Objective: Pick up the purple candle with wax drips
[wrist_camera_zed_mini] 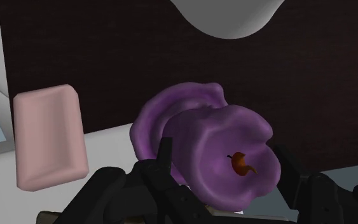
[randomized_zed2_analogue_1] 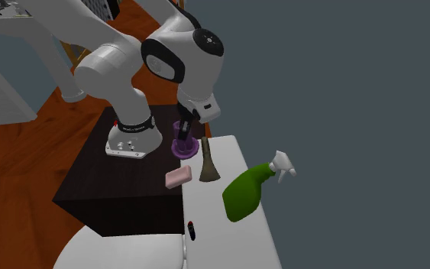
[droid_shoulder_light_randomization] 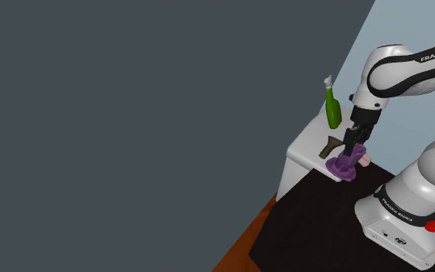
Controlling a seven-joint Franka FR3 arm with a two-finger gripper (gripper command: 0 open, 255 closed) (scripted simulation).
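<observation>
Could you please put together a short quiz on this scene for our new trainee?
1. Which colour is the spray bottle? A green, B red, C blue.
2. True or false: the pink bar lies apart from the purple candle.
3. Fill in: the pincer is down at the ____.
Key: 1 A; 2 true; 3 purple candle.

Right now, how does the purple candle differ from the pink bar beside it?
The purple candle is lumpy, with a flared drip base and a wick on top; the pink bar is a smooth rounded block. The candle stands upright; the bar lies flat. The gripper hangs over the candle, while the bar lies off to one side, apart from it. Both sit at the edge of the white counter, next to the dark stand.
</observation>
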